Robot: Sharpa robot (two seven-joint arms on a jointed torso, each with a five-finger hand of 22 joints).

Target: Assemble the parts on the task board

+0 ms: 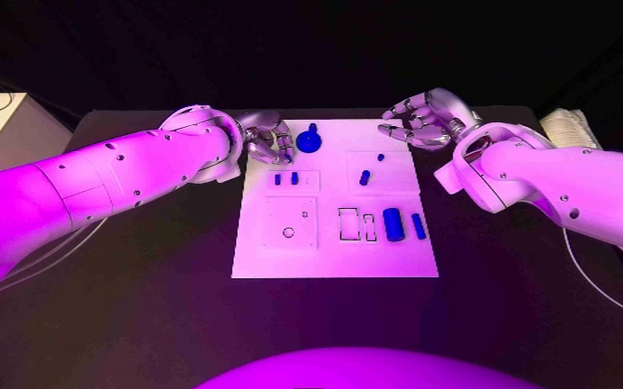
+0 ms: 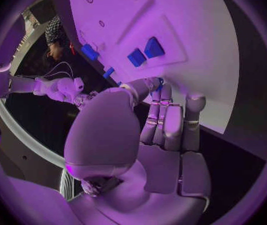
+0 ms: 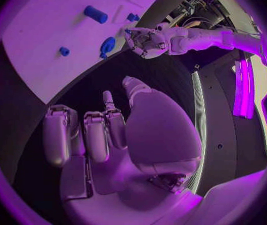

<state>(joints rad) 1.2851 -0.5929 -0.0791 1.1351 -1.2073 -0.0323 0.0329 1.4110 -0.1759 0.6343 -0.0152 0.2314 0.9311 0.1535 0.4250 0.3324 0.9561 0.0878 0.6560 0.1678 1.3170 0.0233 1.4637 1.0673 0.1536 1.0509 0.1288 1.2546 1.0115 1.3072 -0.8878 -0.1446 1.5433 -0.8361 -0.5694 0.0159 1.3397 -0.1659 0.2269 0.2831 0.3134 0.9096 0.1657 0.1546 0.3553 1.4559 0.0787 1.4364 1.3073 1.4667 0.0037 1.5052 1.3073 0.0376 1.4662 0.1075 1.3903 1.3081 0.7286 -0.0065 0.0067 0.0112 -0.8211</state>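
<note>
Head view: left silver many-fingered hand (image 1: 266, 140) sits at the far left corner of the flat white task board (image 1: 335, 263), fingers curled toward a round blue knob-shaped part (image 1: 309, 141) just beside them; whether it grips anything cannot be determined. Right silver hand (image 1: 425, 122) hovers off the far right corner, fingers apart and curved, holding nothing; the right wrist view confirms an empty palm (image 3: 118, 150). Near the left hand, two small blue block parts (image 1: 285, 177) stand in a recessed outline. Toward the board's right side lie a small blue peg (image 1: 366, 176), a thick blue cylinder (image 1: 392, 224) and a slimmer blue bar (image 1: 418, 226) beside rectangular slots
</note>
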